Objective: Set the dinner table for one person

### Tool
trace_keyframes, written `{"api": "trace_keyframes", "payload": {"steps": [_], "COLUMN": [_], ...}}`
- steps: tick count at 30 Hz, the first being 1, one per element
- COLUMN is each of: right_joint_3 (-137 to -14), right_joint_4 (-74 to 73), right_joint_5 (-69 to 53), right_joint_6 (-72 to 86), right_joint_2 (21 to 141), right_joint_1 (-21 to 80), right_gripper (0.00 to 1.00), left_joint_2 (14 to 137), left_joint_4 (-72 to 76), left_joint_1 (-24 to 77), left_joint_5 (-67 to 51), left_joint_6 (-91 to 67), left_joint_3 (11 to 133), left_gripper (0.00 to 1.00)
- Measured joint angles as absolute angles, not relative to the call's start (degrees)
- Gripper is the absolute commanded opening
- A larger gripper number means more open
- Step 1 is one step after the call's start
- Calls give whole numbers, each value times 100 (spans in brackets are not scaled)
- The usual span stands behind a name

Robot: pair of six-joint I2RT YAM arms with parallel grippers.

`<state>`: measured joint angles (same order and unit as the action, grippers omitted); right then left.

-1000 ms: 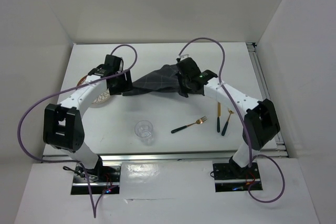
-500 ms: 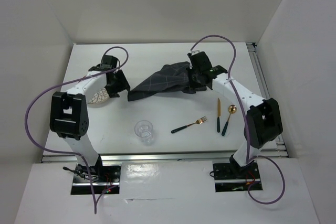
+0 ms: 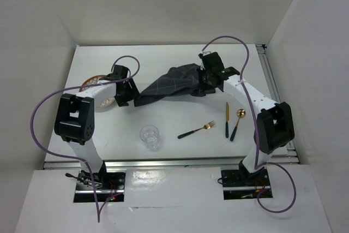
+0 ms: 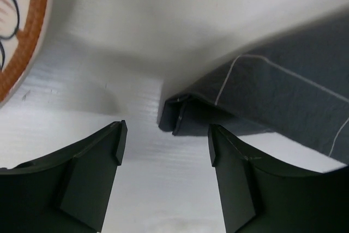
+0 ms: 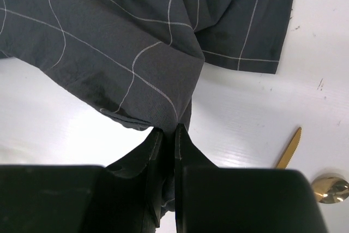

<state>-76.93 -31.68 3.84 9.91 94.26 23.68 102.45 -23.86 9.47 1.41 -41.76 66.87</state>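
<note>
From above, we see the placemat [image 3: 169, 85] no longer stretched between both arms: the left gripper [image 3: 128, 97] has let its corner drop, so we judge the spreading unfinished. The bench [image 3: 163, 64] lies under everything, its long axis running left to right across the arms. At the left wrist, the fingers stand spread, the cloth corner just ahead, a plate [image 4: 16, 36] beside. At the right wrist, the right gripper [image 5: 168, 135] pinches a placemat fold.

From the placemat [image 3: 163, 87], the dinner table [image 3: 163, 58] lies open at twelve o'clock — plate [image 3: 104, 103] crowds nine, glass [image 3: 150, 136] and fork [image 3: 195, 130] guard six.
</note>
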Motion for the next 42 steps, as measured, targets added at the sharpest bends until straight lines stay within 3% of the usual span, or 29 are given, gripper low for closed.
{"api": "trace_keyframes", "payload": {"steps": [6,11,14,15,17,28,42], "right_joint_3": [-7693,-7693,-7693,-7693,-7693,-7953,-9233], "right_joint_4": [-3166,-3168,-3168,-3168,-3168,-3411,-4233], "right_joint_5": [360,360,360,360,360,436,314], "right_joint_6": [991,993,996,996,998,998,926], "right_joint_2": [9417,9417,9417,9417,9417,9362,7529], "right_joint_1": [2329,2316,2307,2300,2281,2169,2036], "right_gripper": [0,0,0,0,0,0,0], "left_joint_2": [10405,10571,10632,10652,10698,10259,7456], "left_joint_4": [-1863,-1498,-1321,-1280,-1240,-2609,-3734], "left_joint_1": [956,998,1066,1090,1162,1225,733], "left_joint_5": [25,-174,-266,-294,-340,174,-123], "left_joint_6": [-4058,-4077,-4121,-4136,-4178,-4001,-3251], "left_joint_3": [6632,6628,6615,6608,6587,7369,9465], "left_gripper": [75,68,48,25,1,0,0]}}
